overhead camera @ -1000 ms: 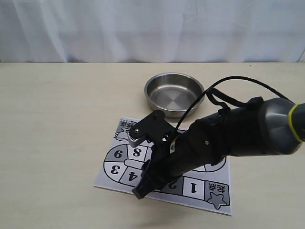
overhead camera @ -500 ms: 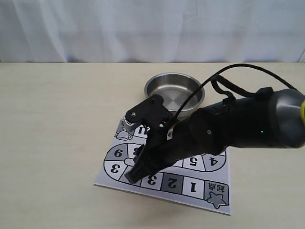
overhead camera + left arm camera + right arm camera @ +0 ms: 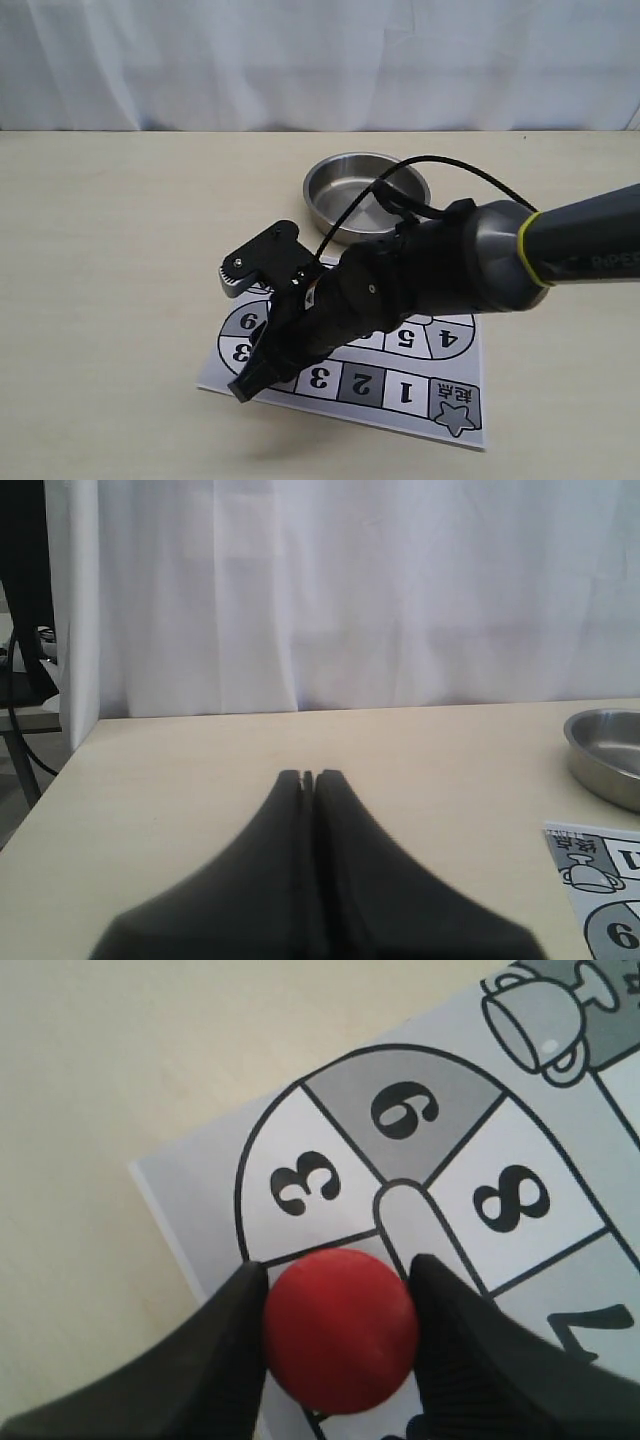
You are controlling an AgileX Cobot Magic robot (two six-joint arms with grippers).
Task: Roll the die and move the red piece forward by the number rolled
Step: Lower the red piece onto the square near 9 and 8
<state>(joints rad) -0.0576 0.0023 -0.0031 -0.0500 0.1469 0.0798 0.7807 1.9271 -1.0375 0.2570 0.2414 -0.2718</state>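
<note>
Moved: we see the right gripper (image 3: 246, 384) swung further toward the left of the exterior view than half a second ago. Its tip is now over the left edge of the board sheet (image 3: 420, 421) instead of over the bottom row of squares.
Right fingers: our right wrist view shows the two dark fingers (image 3: 215, 1360) set narrow, pressing on both sides of the red piece (image 3: 340, 1332).
Red piece: held between those fingers above the curved end of the track, just beside the square marked 3. We cannot tell whether it touches the paper.
Left gripper (image 3: 308, 780): its fingers are pressed together with nothing between them, high over the bare table (image 3: 120, 250).
Steel bowl (image 3: 318, 197): on the table just beyond the board's far edge, partly behind the right arm.
</note>
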